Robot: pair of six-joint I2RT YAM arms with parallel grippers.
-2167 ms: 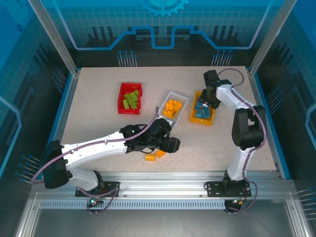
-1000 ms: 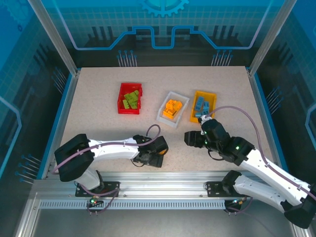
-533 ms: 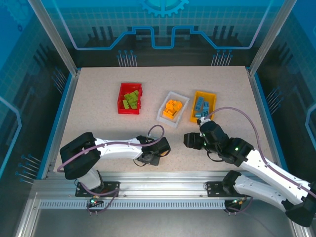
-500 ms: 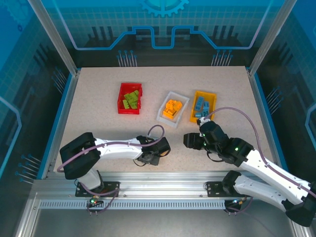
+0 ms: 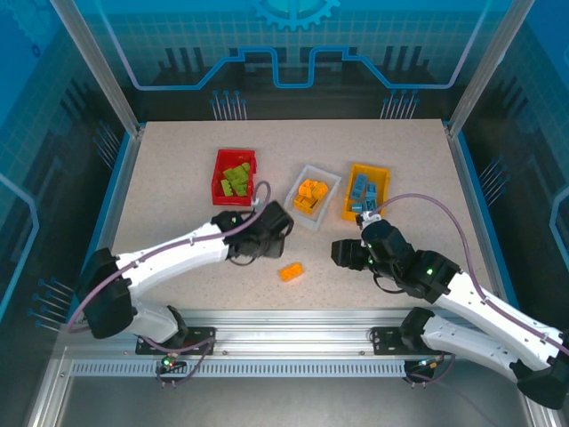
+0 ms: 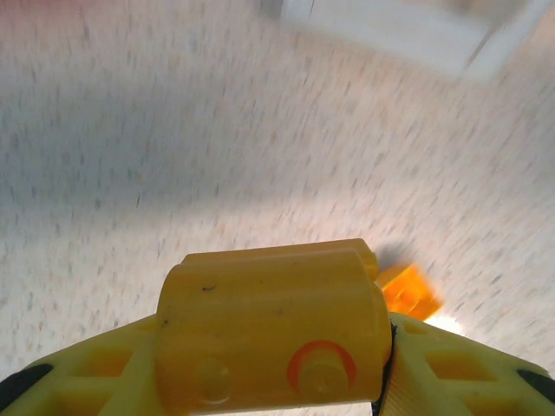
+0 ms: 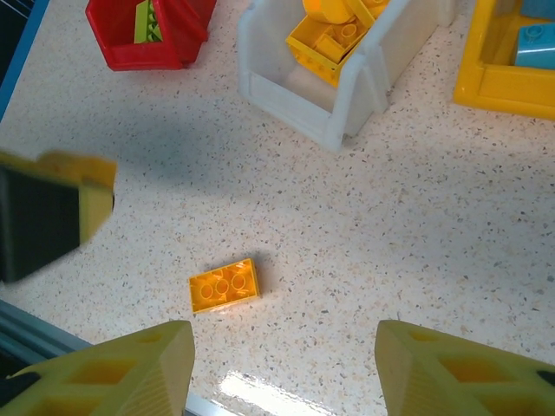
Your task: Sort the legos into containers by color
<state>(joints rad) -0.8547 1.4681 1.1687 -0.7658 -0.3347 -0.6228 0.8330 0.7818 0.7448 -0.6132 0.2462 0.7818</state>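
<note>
My left gripper (image 5: 276,233) (image 6: 276,386) is shut on an orange-yellow lego (image 6: 273,316), held above the table in front of the white bin (image 5: 300,219) (image 6: 390,30). A second orange lego (image 5: 290,272) (image 6: 408,291) (image 7: 225,284) lies hollow side up on the table near the front. My right gripper (image 5: 341,253) (image 7: 282,368) hovers open to its right, nothing between its fingers (image 7: 121,373). The red bin (image 5: 216,181) (image 7: 117,48) holds green legos, the white bin (image 7: 295,95) orange ones, the yellow bin (image 5: 372,168) (image 7: 486,91) blue ones.
The three bins stand in a row across the middle of the table. The metal rail (image 5: 293,313) of the front edge runs close in front of the loose orange lego. Blue side walls (image 5: 118,191) border the table on the left and right.
My left gripper has risen from the front edge and moved back toward the white bin with one orange lego, uncovering the other on the table. The right arm has risen and moved away from the yellow bin.
</note>
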